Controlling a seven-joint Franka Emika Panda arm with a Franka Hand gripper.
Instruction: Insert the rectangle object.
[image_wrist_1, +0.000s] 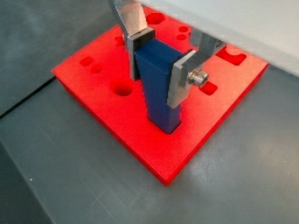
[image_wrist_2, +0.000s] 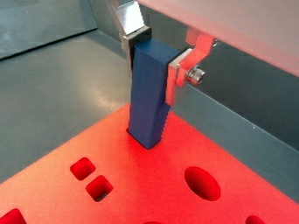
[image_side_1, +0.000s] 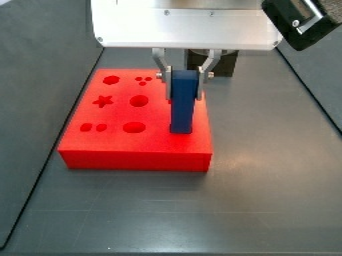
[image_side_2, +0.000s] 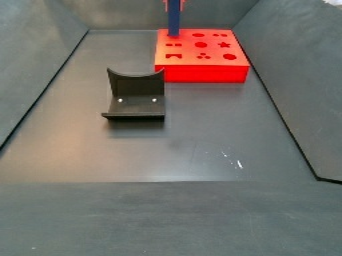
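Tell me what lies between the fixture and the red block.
Only bare dark floor separates the fixture from the red block in a side view; the gripper holds the blue bar in the block.

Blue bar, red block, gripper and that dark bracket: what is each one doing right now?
Blue bar: upright, lower end in the red block, clamped at its top.
Gripper: shut on the blue bar, above the block.
Red block: flat on the floor, blue bar in one hole, other holes empty.
Fixture: standing alone, nothing on it.
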